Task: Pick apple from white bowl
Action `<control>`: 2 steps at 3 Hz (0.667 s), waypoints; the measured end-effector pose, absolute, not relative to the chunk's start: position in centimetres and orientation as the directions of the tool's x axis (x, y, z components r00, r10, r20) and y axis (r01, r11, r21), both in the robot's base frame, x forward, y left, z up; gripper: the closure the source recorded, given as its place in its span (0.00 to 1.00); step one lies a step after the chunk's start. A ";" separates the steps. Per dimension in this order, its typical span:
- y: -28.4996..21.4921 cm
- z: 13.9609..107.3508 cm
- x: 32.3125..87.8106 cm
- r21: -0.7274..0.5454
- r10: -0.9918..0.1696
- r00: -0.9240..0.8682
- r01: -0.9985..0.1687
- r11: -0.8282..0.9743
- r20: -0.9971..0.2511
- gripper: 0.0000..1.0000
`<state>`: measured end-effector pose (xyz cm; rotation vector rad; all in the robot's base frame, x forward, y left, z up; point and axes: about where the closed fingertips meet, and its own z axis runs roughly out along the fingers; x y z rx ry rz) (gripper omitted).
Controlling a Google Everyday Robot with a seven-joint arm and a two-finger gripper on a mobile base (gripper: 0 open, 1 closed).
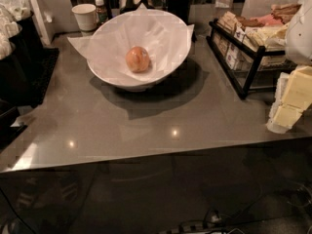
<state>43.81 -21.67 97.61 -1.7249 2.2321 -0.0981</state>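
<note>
The gripper [286, 112] hangs low at the right edge of the grey worktop [146, 126], well apart from the bowl. I cannot tell how wide it stands, and it has no hold of the apple. Farther back, the apple [138, 59] rests in the hollow of the white bowl [117, 79], on crinkled paper. Better to descend from above, clear of the flaring rim and the wire rack [243, 67], and close gently, since smooth fruit on paper may roll.
</note>
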 end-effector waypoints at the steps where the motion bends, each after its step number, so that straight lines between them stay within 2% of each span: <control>1: -21.7 97.6 43.8 -0.245 -0.953 -0.222 -0.931 0.270 -0.207 0.00; 2: -20.9 98.4 45.5 -0.271 -0.946 -0.202 -0.924 0.270 -0.254 0.00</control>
